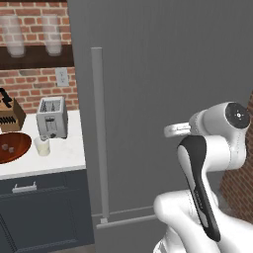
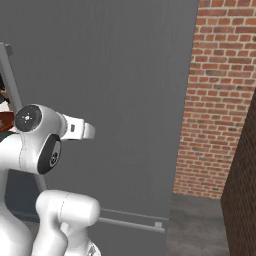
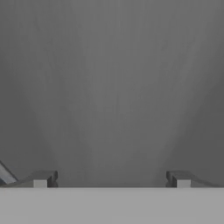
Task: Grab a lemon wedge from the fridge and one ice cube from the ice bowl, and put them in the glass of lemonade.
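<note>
The gripper (image 3: 111, 179) faces the flat dark grey door of the fridge (image 1: 163, 74) at close range, and its two fingertips (image 3: 43, 178) stand far apart at the bottom of the hand view with nothing between them, so the jaws are wide open and empty. In the left base view the white arm (image 1: 207, 163) rises at the lower right, bent toward the door, which is shut. The long light-grey bar handle (image 1: 99, 133) runs vertically down the door's left side, well to the left of the arm. Left of the fridge, a white counter (image 1: 64, 155) carries the ice bowl (image 1: 12, 147), wide, shallow and reddish-brown, with small pale lumps inside. Just to its right stands the glass of lemonade (image 1: 42, 146), a short tumbler in front of a silver toaster (image 1: 51, 117). A knife block (image 1: 9, 113) sits behind the bowl. To the right of the fridge is a brick wall (image 2: 215, 100).
</note>
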You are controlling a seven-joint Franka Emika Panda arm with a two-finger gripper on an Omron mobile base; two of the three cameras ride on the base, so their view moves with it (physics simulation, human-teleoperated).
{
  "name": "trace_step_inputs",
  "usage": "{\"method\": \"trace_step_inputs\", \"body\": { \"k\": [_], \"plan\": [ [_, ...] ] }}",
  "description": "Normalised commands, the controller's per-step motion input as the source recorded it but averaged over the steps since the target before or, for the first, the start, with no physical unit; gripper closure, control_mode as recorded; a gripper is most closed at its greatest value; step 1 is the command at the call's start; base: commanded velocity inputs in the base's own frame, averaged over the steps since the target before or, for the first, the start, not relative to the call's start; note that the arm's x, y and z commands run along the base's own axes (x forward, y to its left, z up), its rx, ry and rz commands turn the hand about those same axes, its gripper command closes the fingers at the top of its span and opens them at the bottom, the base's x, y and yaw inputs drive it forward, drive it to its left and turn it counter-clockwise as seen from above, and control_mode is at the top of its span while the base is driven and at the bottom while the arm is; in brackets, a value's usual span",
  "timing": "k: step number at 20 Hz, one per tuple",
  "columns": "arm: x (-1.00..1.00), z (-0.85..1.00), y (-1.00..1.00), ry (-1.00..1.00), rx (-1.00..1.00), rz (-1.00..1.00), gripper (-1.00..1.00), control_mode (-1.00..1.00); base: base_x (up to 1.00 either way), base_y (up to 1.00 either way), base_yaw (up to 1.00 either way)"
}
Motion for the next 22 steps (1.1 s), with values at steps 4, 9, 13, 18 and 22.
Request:
{"method": "trace_step_inputs", "body": {
  "k": [4, 9, 13, 18, 22],
  "plan": [
    [-0.03, -0.02, 0.00, 0.08, 0.00, 0.00, -1.00, -1.00, 0.00, 0.00, 0.00],
    [-0.04, -0.03, 0.00, 0.01, 0.00, 0.00, -1.00, -1.00, 0.00, 0.00, 0.00],
    [-0.32, -0.01, 0.00, 0.00, 0.00, 0.00, -1.00, -1.00, 0.00, 0.00, 0.00],
    [-0.07, 0.00, 0.00, 0.00, 0.00, 0.00, -1.00, 1.00, -0.27, 0.58, 0.00],
    [0.00, 0.00, 0.00, 0.00, 0.00, 0.00, -1.00, 1.00, -0.43, 1.00, 0.00]
  ]
}}
